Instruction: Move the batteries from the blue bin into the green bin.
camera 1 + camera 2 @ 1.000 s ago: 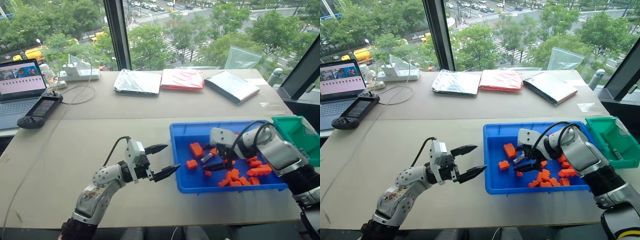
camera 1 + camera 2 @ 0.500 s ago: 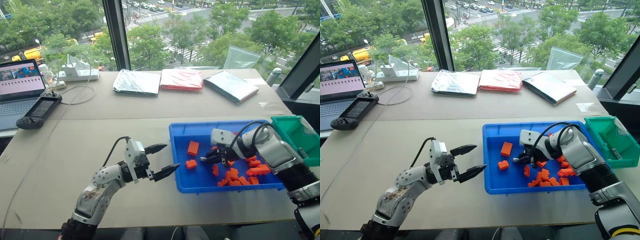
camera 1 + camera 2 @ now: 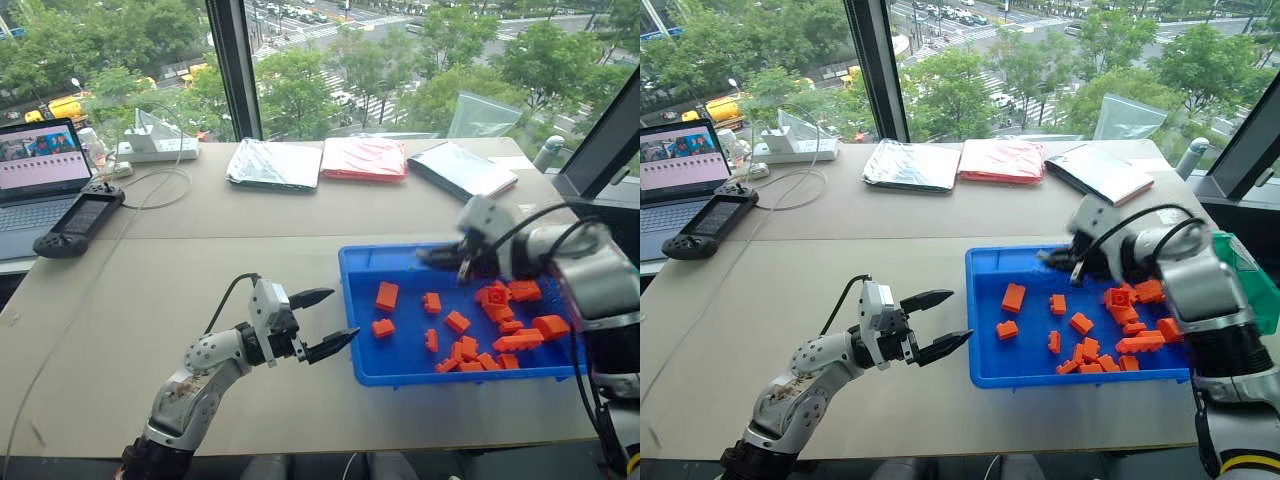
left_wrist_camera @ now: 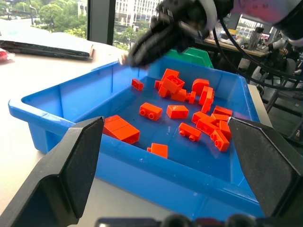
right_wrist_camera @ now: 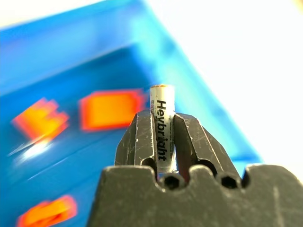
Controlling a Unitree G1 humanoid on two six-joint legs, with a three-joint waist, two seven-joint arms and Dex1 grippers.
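The blue bin (image 3: 352, 300) lies on the table at the right, with several orange blocks (image 3: 386, 295) scattered inside. My right gripper (image 3: 440, 257) hovers above the bin's far edge. It is shut on one of the batteries (image 5: 162, 120), a slim silvery cylinder with black lettering that stands up between the fingers. The green bin (image 3: 1262, 295) sits just beyond the blue bin's right end, mostly hidden behind my right arm. My left gripper (image 3: 340, 315) stands open and empty just left of the blue bin's near left corner, pointing at it.
A laptop (image 3: 35, 170), a black controller (image 3: 80, 220) and a power strip (image 3: 158, 150) with cables sit at the far left. Three flat bags, two silver (image 3: 275, 163) and one red (image 3: 365, 158), lie along the back by the window.
My right gripper shut on a battery among the orange blocks, then rose and swung toward the bin's far right. Some blocks shifted. The left arm stayed still.
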